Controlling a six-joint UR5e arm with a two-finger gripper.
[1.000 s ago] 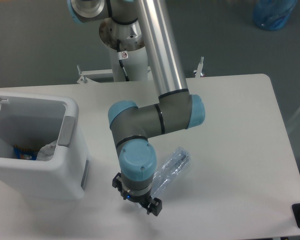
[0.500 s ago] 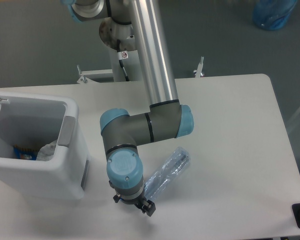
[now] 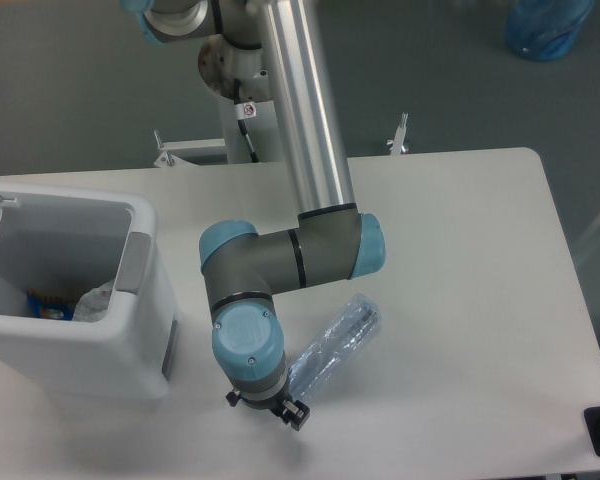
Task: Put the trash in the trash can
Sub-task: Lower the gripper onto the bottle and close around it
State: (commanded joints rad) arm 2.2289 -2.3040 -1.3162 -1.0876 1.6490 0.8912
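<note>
My tool (image 3: 270, 406) points down at the white worktop (image 3: 460, 260), mostly hidden under my wrist, but its fingers stand open. The crushed clear plastic bottle (image 3: 332, 345) lies flat just beside it, to its right. The small crumpled whitish wrapper (image 3: 95, 300) sits inside the white boxy plastic bin (image 3: 110, 350) at the worktop's left. Grey floor lies beyond.

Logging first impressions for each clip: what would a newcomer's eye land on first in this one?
The big silver and blue arm dominates the middle, bending down so its gripper hangs low over the table's near edge. A crushed clear bottle lies on the table just right of it, one end hidden behind the wrist. At the left stands the white trash can, with a wrapper already inside.
</note>
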